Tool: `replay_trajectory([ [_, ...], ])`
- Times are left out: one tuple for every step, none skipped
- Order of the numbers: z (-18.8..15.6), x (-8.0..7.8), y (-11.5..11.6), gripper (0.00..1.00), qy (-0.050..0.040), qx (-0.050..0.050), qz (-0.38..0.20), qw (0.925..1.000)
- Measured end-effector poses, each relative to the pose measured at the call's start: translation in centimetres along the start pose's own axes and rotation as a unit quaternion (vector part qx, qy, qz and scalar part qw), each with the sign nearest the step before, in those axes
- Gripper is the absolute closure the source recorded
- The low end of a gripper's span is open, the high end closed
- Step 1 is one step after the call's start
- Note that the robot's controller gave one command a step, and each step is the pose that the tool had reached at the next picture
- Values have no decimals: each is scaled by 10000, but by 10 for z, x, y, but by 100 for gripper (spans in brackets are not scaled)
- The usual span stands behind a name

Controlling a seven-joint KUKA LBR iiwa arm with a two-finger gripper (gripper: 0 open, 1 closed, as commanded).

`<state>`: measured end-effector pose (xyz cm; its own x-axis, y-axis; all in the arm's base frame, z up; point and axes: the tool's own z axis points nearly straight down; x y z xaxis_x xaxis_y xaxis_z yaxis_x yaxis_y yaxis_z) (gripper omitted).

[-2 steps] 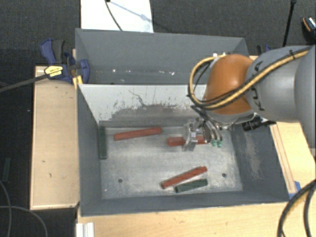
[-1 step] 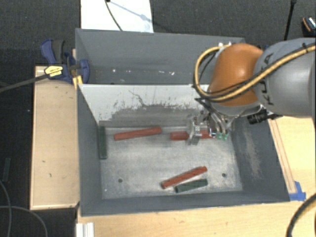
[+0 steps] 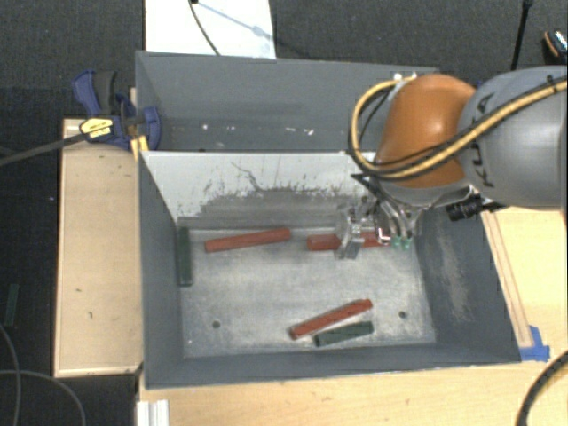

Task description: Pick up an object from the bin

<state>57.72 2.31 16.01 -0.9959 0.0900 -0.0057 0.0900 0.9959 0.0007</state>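
The short red bar [image 3: 321,242] lay at the back of the bin [image 3: 293,96], its right end hidden beneath the claw [image 3: 355,238]; whether the claw was apart, together or clamped could not be told. A long red bar [image 3: 247,240] lay just left. Near the front, a third red bar [image 3: 330,319] touched a green bar [image 3: 344,334]. The floor was scuffed.

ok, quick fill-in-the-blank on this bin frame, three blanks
1. The stick at the gripper is ___.
2. The bin holds ___ red sticks in all.
3. The dark stick beside the front red stick is ___.
Missing: red; three; green.
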Motion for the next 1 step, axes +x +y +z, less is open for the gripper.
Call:
replay_trajectory([
  [-2, -1, 0, 100, -6, 1, -10, 10000],
])
